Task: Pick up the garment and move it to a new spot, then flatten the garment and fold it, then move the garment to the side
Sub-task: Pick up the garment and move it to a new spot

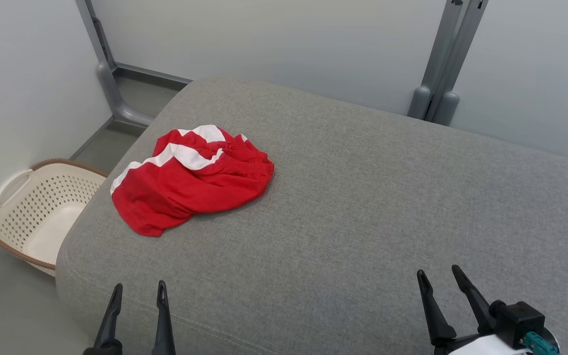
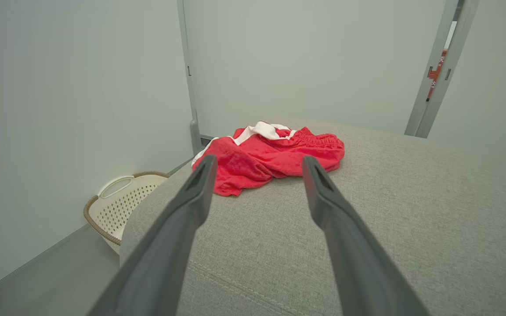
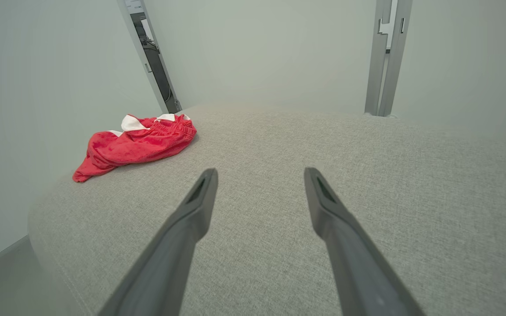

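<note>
A crumpled red garment (image 1: pixel 193 180) with white stripes lies bunched on the left part of the grey cushioned surface (image 1: pixel 363 197). The left wrist view has the garment (image 2: pixel 270 156) straight ahead beyond the fingers, and the right wrist view has the garment (image 3: pixel 136 145) far to the left. My left gripper (image 1: pixel 138 292) hovers open near the surface's front edge, well short of the cloth and holding nothing. Over at the front right, my right gripper (image 1: pixel 439 275) is open too, with nothing between its fingers, far from the garment.
A cream perforated laundry basket (image 1: pixel 37 212) with a brown rim stands on the floor left of the surface, close to the wall. Grey metal frame posts (image 1: pixel 437 93) rise behind the far edge. The middle and right of the surface are bare fabric.
</note>
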Tool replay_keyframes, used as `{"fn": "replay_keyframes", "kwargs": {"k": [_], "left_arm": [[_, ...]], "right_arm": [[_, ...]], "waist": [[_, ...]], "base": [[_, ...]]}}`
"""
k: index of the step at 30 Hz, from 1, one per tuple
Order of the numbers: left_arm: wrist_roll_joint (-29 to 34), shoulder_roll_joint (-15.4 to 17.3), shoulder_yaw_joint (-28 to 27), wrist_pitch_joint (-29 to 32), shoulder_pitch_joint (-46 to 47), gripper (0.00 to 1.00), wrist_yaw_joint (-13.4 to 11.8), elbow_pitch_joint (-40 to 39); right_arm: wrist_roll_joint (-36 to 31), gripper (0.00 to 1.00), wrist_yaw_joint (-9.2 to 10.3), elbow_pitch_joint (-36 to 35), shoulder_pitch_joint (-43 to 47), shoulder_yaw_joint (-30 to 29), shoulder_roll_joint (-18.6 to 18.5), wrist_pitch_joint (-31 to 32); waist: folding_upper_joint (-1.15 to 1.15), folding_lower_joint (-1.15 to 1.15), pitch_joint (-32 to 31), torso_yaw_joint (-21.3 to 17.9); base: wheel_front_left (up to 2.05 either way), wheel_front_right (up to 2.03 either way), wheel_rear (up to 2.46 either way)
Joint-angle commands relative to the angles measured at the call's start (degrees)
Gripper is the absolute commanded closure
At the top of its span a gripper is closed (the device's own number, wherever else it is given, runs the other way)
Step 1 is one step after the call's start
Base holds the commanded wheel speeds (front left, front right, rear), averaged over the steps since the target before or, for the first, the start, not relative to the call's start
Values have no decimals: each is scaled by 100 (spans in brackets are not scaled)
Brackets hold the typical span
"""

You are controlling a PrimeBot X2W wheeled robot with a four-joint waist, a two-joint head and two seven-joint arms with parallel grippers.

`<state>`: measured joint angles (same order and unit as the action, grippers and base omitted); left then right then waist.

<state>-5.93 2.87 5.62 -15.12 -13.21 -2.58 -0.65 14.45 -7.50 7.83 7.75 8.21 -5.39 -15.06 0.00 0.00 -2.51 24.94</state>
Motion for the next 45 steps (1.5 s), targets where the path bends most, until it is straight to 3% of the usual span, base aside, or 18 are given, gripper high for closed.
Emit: {"fn": "replay_keyframes", "kwargs": {"k": [1,13,16,22,28,34,38,45], "left_arm": [[4,6,8,-2,82,0,-31,-31],[-450,5,164,-2,952,0,-224,-183],[-400,5,30,-2,1408,0,-120,-179],[-183,79,-385,-2,2761,0,454,64],[-529,396,-512,205,4576,0,864,1577],[-1605,557,-465,1792,6356,0,1001,3395],[-2320,665,-251,2944,7065,0,1011,4370],[-2766,810,-23,3239,7522,0,1014,5449]], "right_arm": [[-12,0,3,-37,-69,-7,-64,-14],[-194,0,3,-212,-523,-130,-576,-14],[-227,0,3,-225,-648,-126,-716,-14],[-281,0,3,-248,-875,-152,-1052,-14],[-340,0,3,-356,-1018,-234,-1354,-14],[-324,0,3,-415,-1130,-241,-1643,0],[-296,0,8,-379,-1227,-189,-1771,38],[-294,0,13,-376,-1396,-141,-1820,68]], "waist": [[0,0,167,-54],[0,0,1493,-180],[0,0,1782,-203],[0,0,2374,-243],[0,0,2956,-276],[0,0,3415,-320],[0,0,3609,-417],[0,0,3951,-632]], "base": [[0,0,0],[0,0,0],[0,0,0],[0,0,0],[0,0,0],[0,0,0],[0,0,0],[0,0,0]]}}
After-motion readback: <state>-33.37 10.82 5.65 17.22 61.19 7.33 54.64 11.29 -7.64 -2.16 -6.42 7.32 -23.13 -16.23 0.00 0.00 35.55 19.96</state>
